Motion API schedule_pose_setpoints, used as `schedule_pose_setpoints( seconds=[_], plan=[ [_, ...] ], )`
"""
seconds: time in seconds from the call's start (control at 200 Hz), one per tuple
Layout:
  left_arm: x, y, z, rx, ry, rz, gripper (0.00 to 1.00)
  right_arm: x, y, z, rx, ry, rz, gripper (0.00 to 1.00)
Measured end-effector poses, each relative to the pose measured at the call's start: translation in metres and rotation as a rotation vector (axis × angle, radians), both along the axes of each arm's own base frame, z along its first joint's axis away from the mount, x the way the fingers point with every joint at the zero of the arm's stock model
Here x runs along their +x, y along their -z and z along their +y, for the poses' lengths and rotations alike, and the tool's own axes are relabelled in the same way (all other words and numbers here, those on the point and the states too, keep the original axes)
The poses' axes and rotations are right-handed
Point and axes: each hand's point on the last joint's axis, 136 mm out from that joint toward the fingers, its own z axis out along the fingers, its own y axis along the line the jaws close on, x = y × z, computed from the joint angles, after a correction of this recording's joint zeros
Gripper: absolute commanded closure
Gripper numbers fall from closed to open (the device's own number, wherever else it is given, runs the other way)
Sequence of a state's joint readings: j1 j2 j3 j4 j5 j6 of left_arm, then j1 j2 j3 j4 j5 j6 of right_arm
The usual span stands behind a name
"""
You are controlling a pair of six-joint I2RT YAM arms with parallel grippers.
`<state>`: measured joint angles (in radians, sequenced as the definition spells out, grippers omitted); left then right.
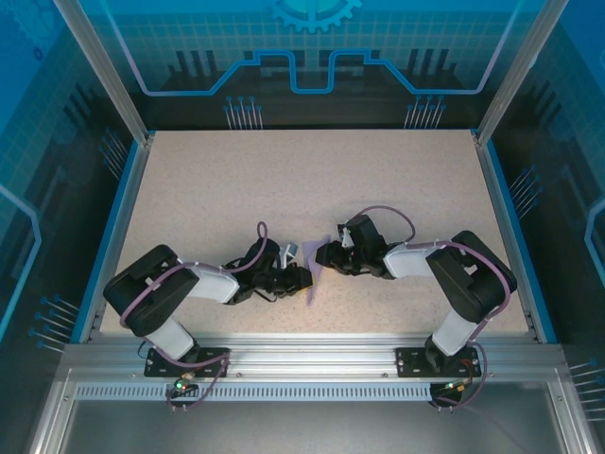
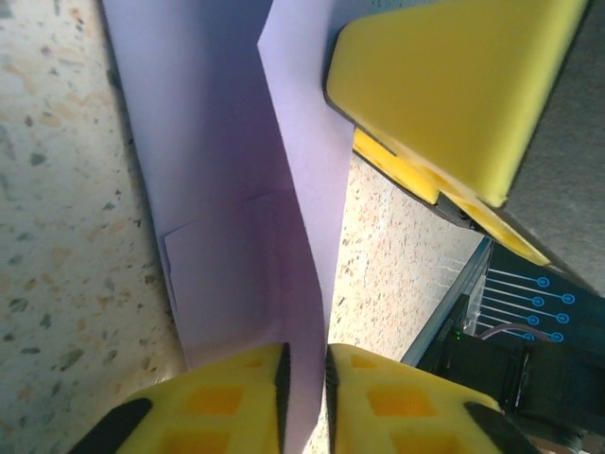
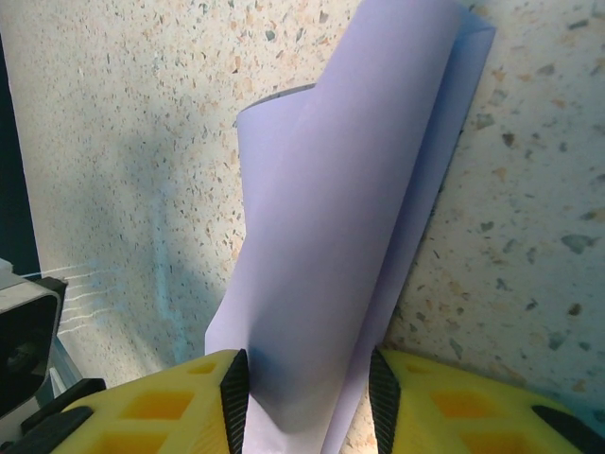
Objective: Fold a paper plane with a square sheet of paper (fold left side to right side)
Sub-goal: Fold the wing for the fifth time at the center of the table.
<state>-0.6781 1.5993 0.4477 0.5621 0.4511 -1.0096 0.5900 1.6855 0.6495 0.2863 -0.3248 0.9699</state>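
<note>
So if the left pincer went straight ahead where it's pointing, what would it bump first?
The purple paper: it stands right between the left pincer's fingers. Just beyond, maybe the right pincer's yellow finger, but depth is unclear.

One lavender paper sheet (image 3: 331,236), one speckled table (image 1: 284,180), two arms (image 1: 161,293) (image 1: 473,279), a left claw (image 2: 304,378) and a right claw (image 3: 307,397).

Bright, even overhead light covers the table (image 1: 302,180); surrounding walls (image 1: 47,142) are dim blue. Close up, the paper (image 3: 331,236) throws a soft shadow on it.
</note>
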Motion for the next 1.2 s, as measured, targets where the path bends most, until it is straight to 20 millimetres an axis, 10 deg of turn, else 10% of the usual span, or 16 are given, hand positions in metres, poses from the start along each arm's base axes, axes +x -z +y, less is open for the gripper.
schedule_pose_setpoints(
  seconds=[0.195,0.675,1.2],
  plan=[
    [0.009,-0.020,0.010,-0.016,-0.023,-0.044,0.58,0.000,0.000,0.000,-0.001,0.000,0.000,0.60],
    [0.039,-0.019,0.022,-0.011,-0.060,-0.001,0.57,0.000,0.000,0.000,-0.007,0.001,0.006,0.60],
    [0.048,0.002,0.009,-0.010,-0.020,0.055,0.75,0.000,0.001,0.000,-0.009,0.001,0.011,0.60]
  ],
)
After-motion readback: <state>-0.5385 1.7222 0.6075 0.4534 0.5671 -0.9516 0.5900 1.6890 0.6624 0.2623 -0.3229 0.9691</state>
